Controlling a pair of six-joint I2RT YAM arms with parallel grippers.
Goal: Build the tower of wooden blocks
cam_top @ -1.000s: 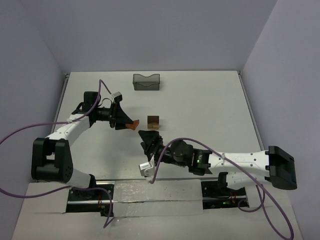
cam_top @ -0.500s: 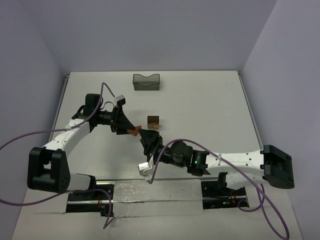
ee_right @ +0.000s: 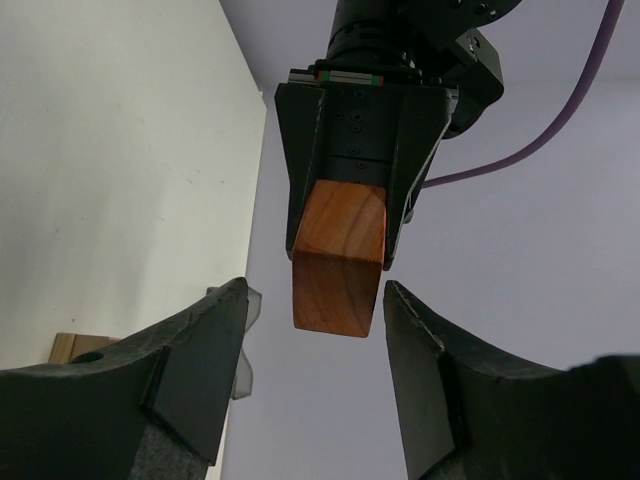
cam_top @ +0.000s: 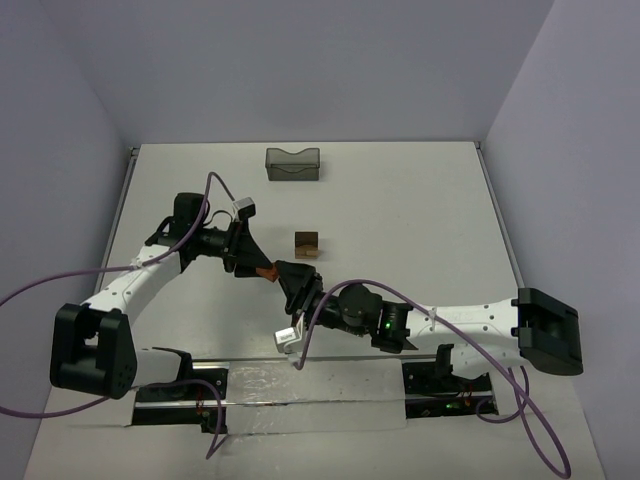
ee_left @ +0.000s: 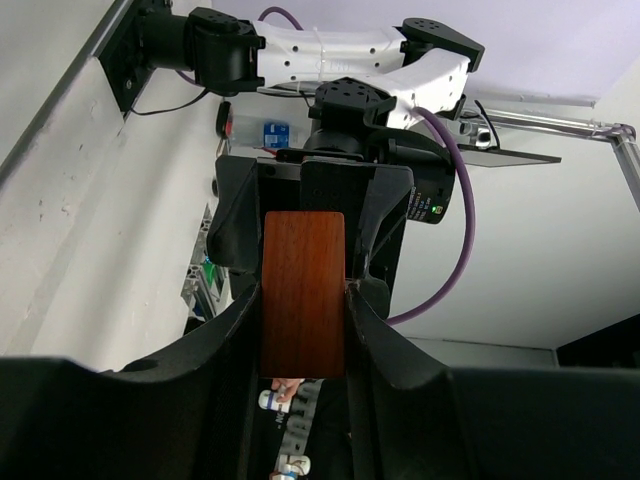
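Note:
My left gripper is shut on the reddish-brown wedge and holds it out above the table. In the left wrist view the wedge sits clamped between the gripper's two fingers. My right gripper is open and faces it tip to tip. In the right wrist view the wedge hangs between the spread tips of that gripper, touching neither finger. A small stack of tan and dark brown blocks stands on the table just behind both grippers.
The dark translucent bin stands at the back of the table; its edge shows in the right wrist view. A tan block shows low left there. Purple cables trail from both arms.
My left gripper has carried the wedge nearer, towards the right gripper. The right gripper has barely moved, and the wedge now lies between its open fingers.

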